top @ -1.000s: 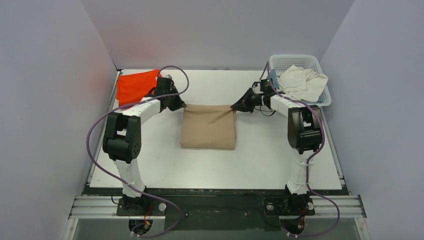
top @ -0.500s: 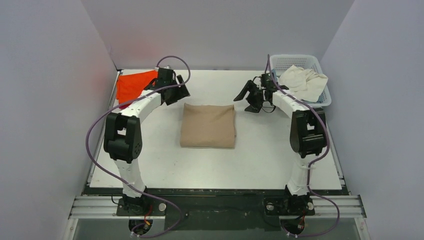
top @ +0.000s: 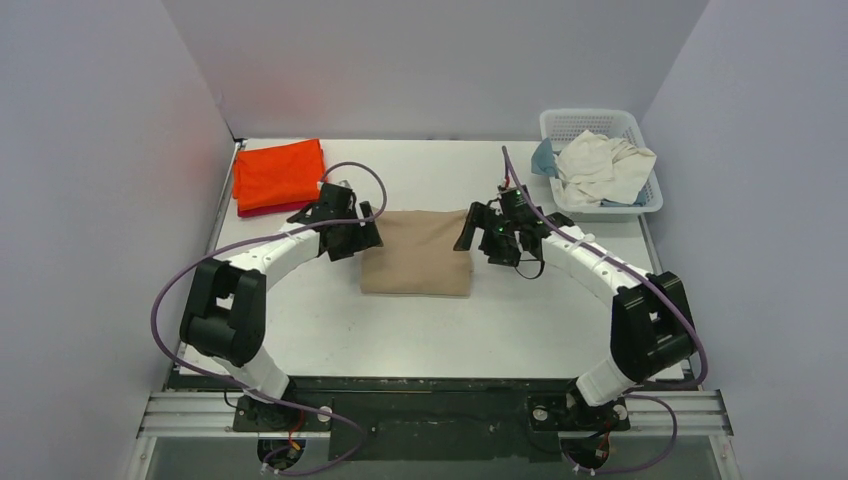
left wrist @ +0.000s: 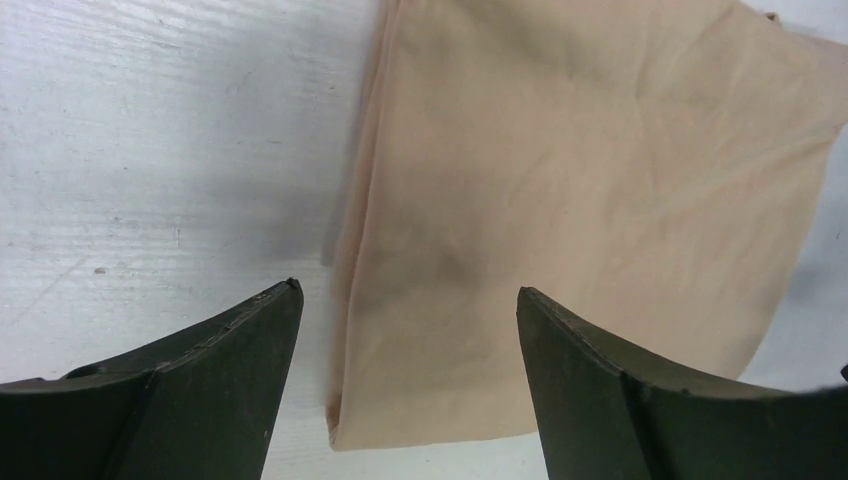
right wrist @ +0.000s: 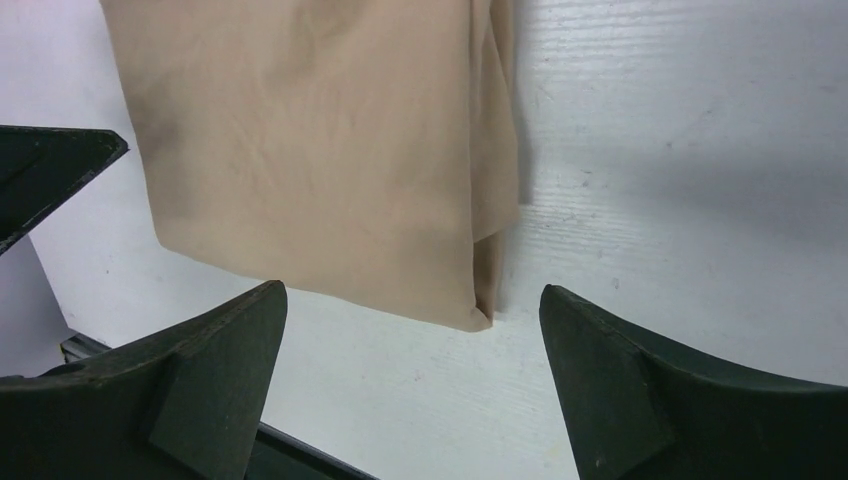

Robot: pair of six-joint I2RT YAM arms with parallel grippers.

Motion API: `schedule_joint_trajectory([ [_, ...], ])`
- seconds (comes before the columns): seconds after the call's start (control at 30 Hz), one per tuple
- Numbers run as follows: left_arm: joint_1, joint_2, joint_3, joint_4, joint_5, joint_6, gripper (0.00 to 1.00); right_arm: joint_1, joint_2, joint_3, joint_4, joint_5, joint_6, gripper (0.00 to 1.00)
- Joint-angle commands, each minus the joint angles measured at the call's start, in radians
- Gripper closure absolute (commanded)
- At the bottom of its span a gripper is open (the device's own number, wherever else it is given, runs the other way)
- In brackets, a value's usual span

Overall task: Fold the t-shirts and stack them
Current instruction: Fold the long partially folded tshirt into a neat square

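Observation:
A tan t-shirt [top: 415, 255] lies folded into a rectangle in the middle of the table. My left gripper [top: 366, 238] hovers open at its left edge, holding nothing. In the left wrist view the tan t-shirt [left wrist: 580, 180] shows between and beyond the spread fingers [left wrist: 230, 380], with the left gripper [left wrist: 405, 300] above its folded left edge. My right gripper [top: 474, 234] hovers open at the right edge. In the right wrist view the right gripper [right wrist: 412, 290] stands over bare table just past a corner of the tan t-shirt [right wrist: 320, 150]. A folded orange t-shirt [top: 278, 172] rests on a dark red one [top: 250, 211] at the far left.
A white lattice basket [top: 590, 116] at the far right corner holds a crumpled cream-white t-shirt [top: 600, 165] and a bit of blue cloth [top: 543, 156]. Grey walls close in the table on the left, back and right. A dark rail runs along the near edge.
Both grippers let go of the tan shirt's far corners, opened wide, and came back toward me along the shirt's sides. The shirt now lies flat and still.

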Motion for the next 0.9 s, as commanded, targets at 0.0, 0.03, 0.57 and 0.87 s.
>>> schedule_joint_trajectory([
  [0.0, 0.008, -0.046, -0.015, 0.101, 0.129, 0.01, 0.11, 0.024, 0.028, -0.014, 0.141, -0.091, 0.019, 0.08],
  [0.03, -0.007, -0.051, -0.021, 0.124, 0.142, 0.007, 0.11, 0.036, 0.044, -0.017, 0.185, -0.113, 0.026, 0.08],
  [0.57, -0.049, 0.006, -0.203, 0.273, 0.116, -0.052, 0.09, 0.016, 0.274, -0.133, 0.606, -0.224, 0.218, 0.11],
  [0.87, -0.009, -0.073, -0.302, 0.235, 0.092, -0.038, 0.09, -0.095, 0.234, -0.209, 0.531, -0.249, 0.124, 0.11],
])
